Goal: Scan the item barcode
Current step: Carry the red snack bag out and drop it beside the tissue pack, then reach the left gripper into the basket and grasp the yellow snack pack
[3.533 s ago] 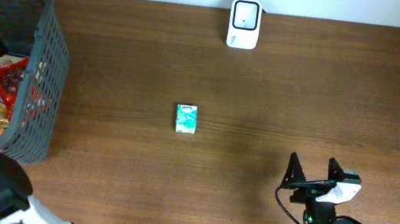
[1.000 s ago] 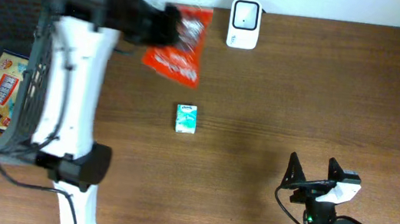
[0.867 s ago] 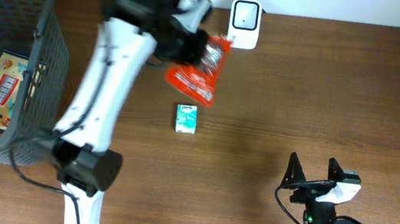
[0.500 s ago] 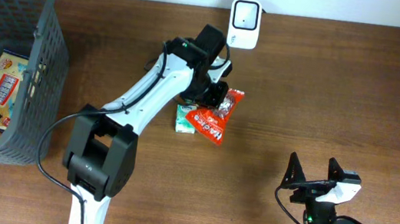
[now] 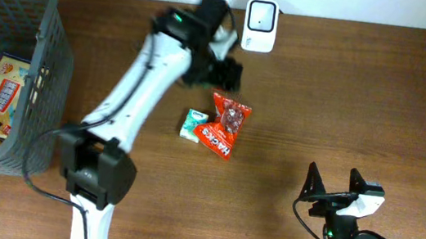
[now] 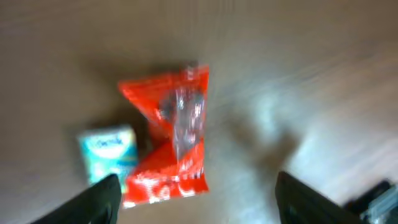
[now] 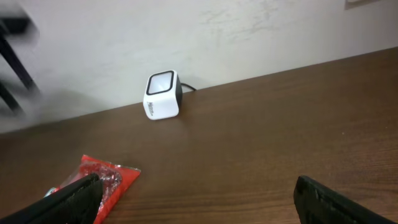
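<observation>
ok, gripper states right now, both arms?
Left gripper: jaws open, holding nothing; the red snack packet lies loose below it.
Right gripper: jaws open, holding nothing.

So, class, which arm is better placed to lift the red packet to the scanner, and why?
Probably left: the left gripper, open, hangs by the red packet and scanner, while the right gripper sits far off.
</observation>
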Tool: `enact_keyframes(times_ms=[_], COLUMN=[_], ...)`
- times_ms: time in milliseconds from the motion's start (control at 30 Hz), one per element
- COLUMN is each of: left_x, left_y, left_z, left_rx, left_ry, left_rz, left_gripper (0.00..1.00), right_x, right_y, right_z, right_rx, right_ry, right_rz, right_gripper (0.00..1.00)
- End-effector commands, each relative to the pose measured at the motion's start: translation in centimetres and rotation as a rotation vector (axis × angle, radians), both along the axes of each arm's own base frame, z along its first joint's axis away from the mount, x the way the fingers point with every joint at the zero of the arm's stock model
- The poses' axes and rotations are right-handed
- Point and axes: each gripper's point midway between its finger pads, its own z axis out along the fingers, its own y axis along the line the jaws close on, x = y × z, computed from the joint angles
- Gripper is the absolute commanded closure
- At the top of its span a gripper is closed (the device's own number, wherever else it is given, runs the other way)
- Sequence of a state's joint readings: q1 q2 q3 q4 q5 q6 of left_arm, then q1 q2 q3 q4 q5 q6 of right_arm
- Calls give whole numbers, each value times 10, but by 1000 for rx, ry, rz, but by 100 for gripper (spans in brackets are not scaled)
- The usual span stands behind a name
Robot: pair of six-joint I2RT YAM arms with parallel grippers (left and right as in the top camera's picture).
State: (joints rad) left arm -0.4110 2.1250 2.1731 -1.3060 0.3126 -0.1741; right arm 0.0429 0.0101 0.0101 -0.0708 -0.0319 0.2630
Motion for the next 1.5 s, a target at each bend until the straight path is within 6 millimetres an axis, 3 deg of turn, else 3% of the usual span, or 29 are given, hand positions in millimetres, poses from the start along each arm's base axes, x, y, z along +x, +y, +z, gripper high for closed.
enact_keyframes(times_ms=[0,67,133,267,367,567,767,900,1133,1467], left_x=[29,34,31,19,13,-8,-33,-36,-35,-44], left_y=[57,105,156,233,295,390,462,490,491,484], left_z=[113,151,177,202,205,178,110,60,-22,-84], left_rx=[27,134,229,305,340,396,419,396,345,340], left_ry=[-292,-406,-475,-512,-501,-367,-124,-22,98,177], left_rz=[85,204,326,507,651,861,1036,1081,1061,1048], left_gripper=[18,7,7,5,1,1,1,1,8,15], right_x=[0,0,0,0,0,0,0,0,0,0], right_y=[3,3,3,3,3,3,3,3,3,3], right_z=[-3,-3,-3,-3,-3,-3,-3,-3,-3,-2], right_rx=[8,9,8,9,8,9,8,9,8,8], right_ry=[6,6,6,6,6,6,6,6,6,6], right_rz=[17,17,17,17,17,17,17,17,17,17], right_gripper=[2,1,2,1,1,2,2,2,2,1])
